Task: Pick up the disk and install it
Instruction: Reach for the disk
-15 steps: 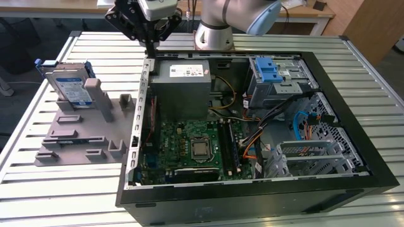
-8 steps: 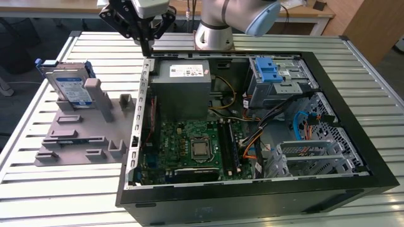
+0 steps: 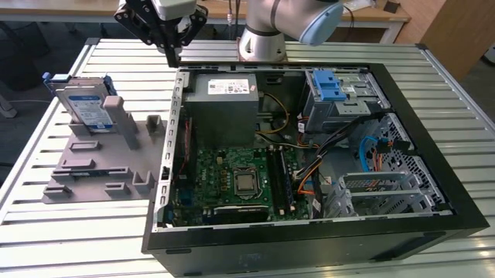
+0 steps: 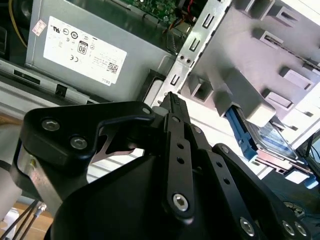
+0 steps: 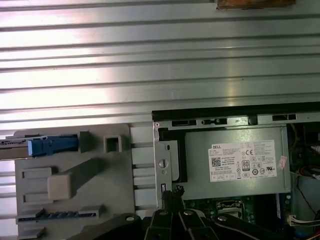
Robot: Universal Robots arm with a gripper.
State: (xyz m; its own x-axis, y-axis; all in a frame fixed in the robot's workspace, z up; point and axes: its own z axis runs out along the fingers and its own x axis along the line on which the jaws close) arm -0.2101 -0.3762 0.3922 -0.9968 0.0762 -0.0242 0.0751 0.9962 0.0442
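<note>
Disk (image 3: 81, 107) standing on its thin edge at the far end of the grey holder (image 3: 93, 179), out on the ribbed table (image 3: 363, 49), at the exterior view's left. Blue frame round it, label side turned to the exterior camera. From above, in the first wrist view, just a thin strip (image 5: 35, 145) running the same way as the table's ribs. Looks a bit wider than tall in the exterior view, but hard to be sure. Both flat sides bare near the top, with open space around.

Over by the back corner of the open computer case (image 3: 433, 145), the gripper (image 3: 171, 55), up high, fingertips pressed together with nothing between them. Same pinched tips in both wrist views (image 4: 170, 100) (image 5: 172, 192), just over the case wall, near the big grey box with the white sticker (image 3: 224, 110).

From the gripper, disk off toward the exterior view's left, a bit nearer that camera, and lower down. Well apart, with bare table and a piece of the holder in between. One arm only, so no picking which is nearer.

Hard to see: bottom of the disk sunk in the holder's slot, one lower corner behind a grey post (image 3: 115, 119). Cut off by the picture's edge in the first wrist view. In the second wrist view, most of the disk's length in view, partly behind a grey block. No telling how tight the slot grips.
</note>
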